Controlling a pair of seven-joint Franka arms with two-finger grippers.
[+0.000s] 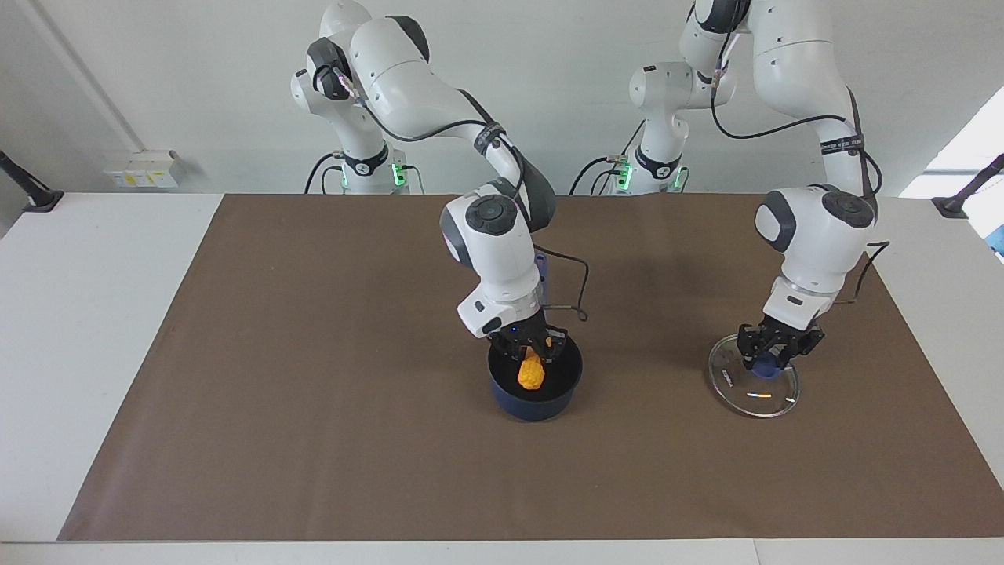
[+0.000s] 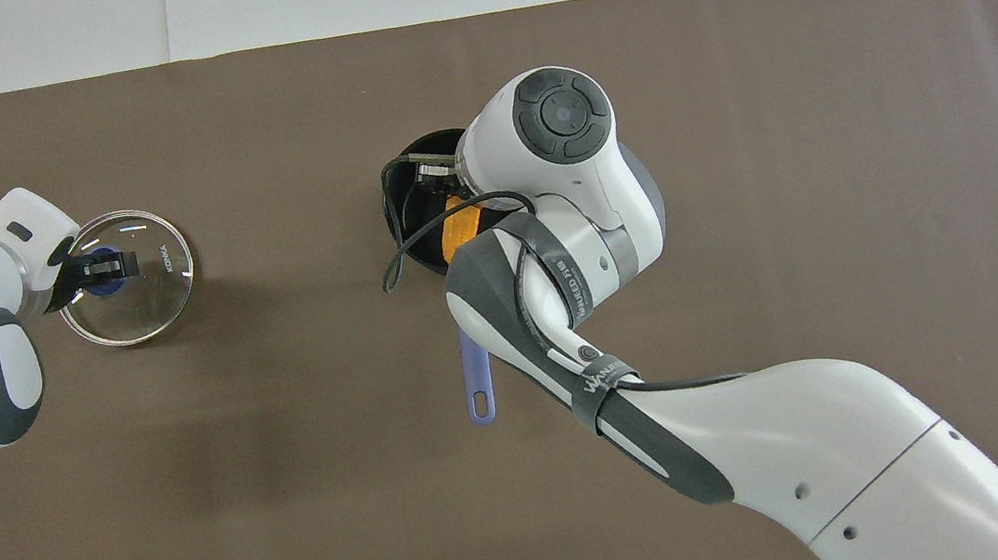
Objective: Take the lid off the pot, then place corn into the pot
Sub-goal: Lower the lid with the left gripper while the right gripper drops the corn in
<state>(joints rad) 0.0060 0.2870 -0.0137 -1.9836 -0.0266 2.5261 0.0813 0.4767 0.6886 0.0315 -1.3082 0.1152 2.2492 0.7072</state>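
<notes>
While your right gripper [image 1: 532, 351] pinches the corn [image 1: 531, 371] just inside the pot [image 1: 536, 382], release next; toward the left arm's end from it, the left gripper [image 1: 773, 350] pinches the lid [image 1: 753, 378] knob on the mat.

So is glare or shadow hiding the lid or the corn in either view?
Facing view: small glints on the lid, its knob clear under the left gripper; corn bright inside the dark pot. Overhead view: faint streaks on the glass; the right arm's wrist covers most of the corn.
</notes>
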